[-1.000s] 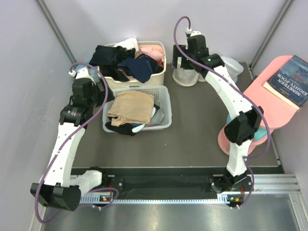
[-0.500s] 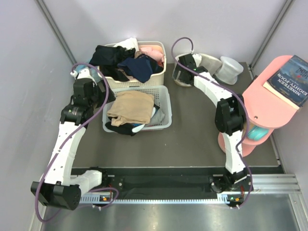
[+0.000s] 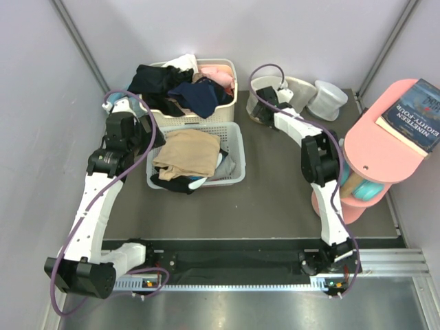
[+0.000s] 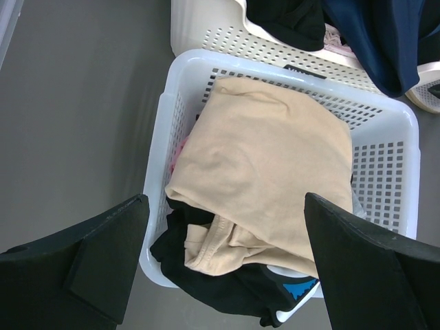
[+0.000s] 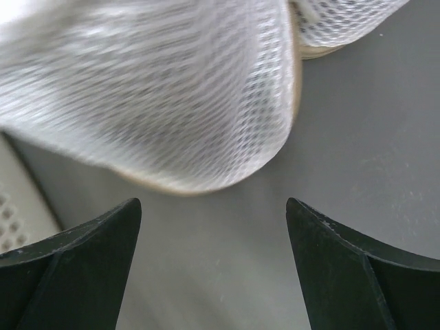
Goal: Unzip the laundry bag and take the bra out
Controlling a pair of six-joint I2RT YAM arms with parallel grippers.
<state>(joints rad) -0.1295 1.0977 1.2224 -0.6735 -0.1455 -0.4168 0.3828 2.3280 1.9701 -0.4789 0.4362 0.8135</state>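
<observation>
Surface: dark grey table [image 3: 275,199] enclosed by pale lilac walls, with both arm bases fixed at its near edge.
Laundry bag: the laundry bag [image 3: 256,88] stood at the rear centre of the table, just right of the cream basket [image 3: 230,96]. In the right wrist view its mesh filled the upper frame, with its lower edge close over the table. Whether the zip was done up could not be determined.
Right gripper: the right gripper [image 5: 213,203] was extended to the bag. Its jaws stood well apart with nothing between them. The bag lay just ahead of the fingertips, and contact could not be confirmed.
Left gripper: the left gripper [image 4: 225,198] hovered above the white basket [image 4: 405,179]. Its jaws were spread wide and held nothing.
White basket: it sat left of centre and contained a folded tan cloth [image 4: 268,158] lying over black garments [image 4: 227,295].
Cream basket: it stood directly behind the white basket, heaped with black, navy and pink clothing.
Other pouches: a slumped beige pouch [image 3: 300,88] and a whiter round pouch [image 3: 328,97] lay to the right of the bag.
Side stand: a pink stand [image 3: 385,141] stood at the table's right edge with a book [image 3: 414,106] on top.
</observation>
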